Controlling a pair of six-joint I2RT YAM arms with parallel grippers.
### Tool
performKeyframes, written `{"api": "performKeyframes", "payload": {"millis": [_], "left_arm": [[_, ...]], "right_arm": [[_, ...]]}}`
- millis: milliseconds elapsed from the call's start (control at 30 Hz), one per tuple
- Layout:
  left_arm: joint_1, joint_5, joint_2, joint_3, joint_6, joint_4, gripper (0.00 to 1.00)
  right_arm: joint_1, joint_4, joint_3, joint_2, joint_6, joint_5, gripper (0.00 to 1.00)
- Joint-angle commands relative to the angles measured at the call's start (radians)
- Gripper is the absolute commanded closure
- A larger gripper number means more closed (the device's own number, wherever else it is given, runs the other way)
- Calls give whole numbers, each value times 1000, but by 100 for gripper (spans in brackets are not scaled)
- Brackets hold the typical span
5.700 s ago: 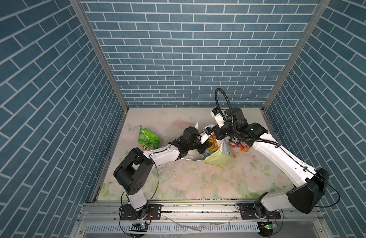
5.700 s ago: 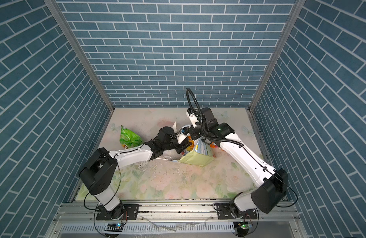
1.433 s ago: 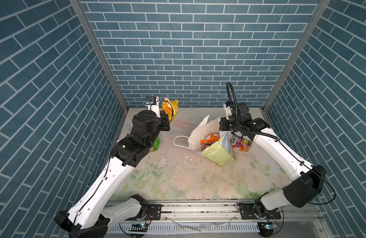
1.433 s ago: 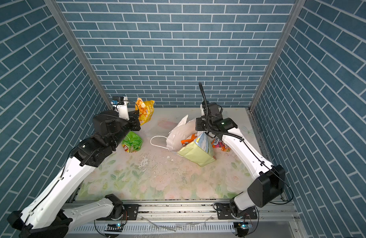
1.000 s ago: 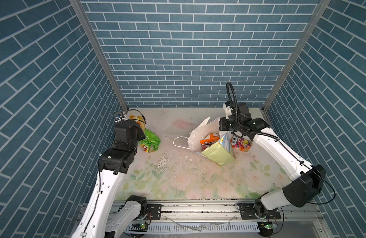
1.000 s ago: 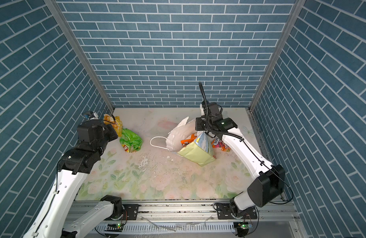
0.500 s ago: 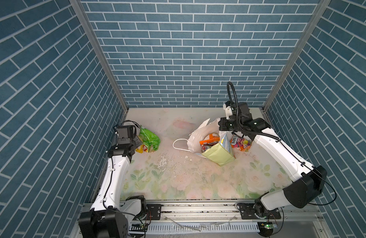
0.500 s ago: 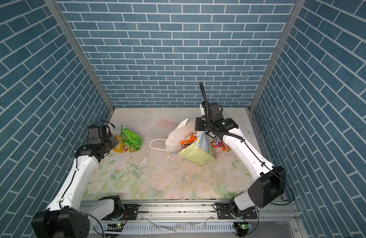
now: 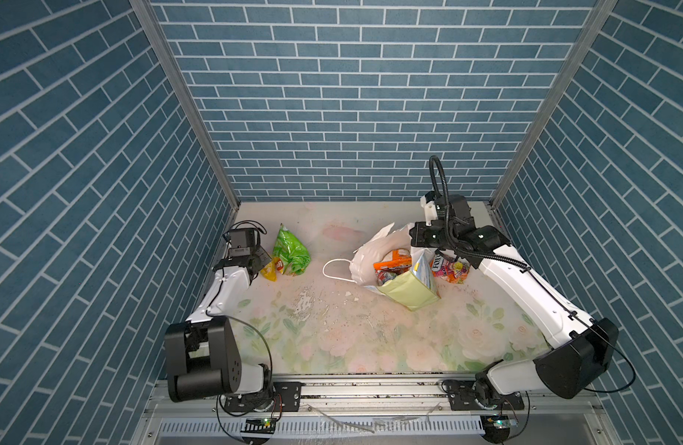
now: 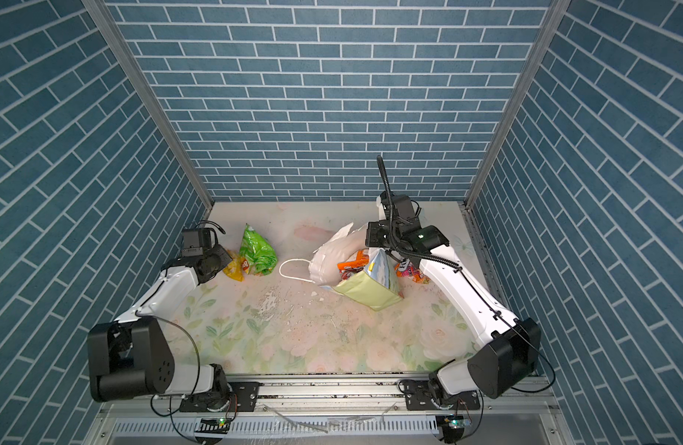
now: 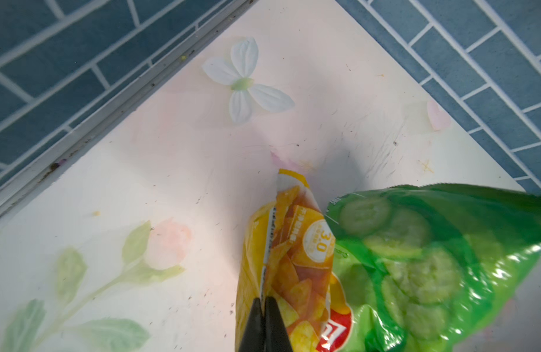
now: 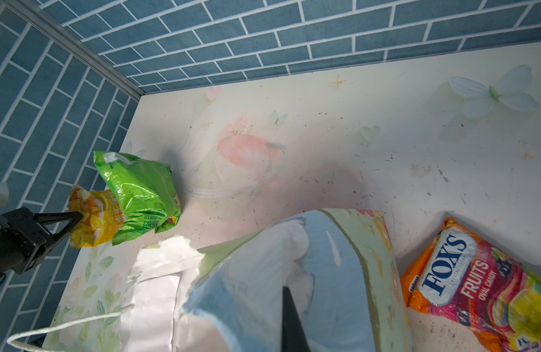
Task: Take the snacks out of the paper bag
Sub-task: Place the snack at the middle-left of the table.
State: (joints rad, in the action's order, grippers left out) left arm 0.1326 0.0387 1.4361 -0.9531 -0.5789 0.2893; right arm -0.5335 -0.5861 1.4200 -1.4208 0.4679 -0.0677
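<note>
The paper bag (image 9: 407,296) stands tilted mid-table (image 9: 370,339), with an orange packet (image 9: 393,260) and other snacks inside. The right end effector (image 9: 422,252) is pinched closed on its rim, and a FOX'S candy pack (image 9: 449,269) lies just beside the bag. Farther left, the left end effector (image 11: 264,307) is clamped on a yellow chip bag (image 11: 293,259) that touches the green chip bag (image 9: 291,252).

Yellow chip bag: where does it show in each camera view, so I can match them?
Top views, both: yellow chip bag at the table's left edge.
Left wrist: lower middle of picture, pinched by left gripper.
Right wrist: left part of picture.
Shared landmark: green chip bag, touching it.
</note>
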Motion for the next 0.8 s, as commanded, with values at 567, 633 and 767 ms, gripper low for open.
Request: {"api": "performKeyframes", "payload": {"millis": [567, 633, 767], "left_arm": [[-82, -123, -309, -34, 86, 36, 14], [-88, -133, -353, -29, 86, 52, 14], [-127, -145, -411, -36, 81, 75, 13]], "right_arm": [[5, -66, 105, -1, -89, 59, 100], [4, -94, 129, -8, -106, 70, 100], [5, -157, 200, -39, -144, 57, 100]]}}
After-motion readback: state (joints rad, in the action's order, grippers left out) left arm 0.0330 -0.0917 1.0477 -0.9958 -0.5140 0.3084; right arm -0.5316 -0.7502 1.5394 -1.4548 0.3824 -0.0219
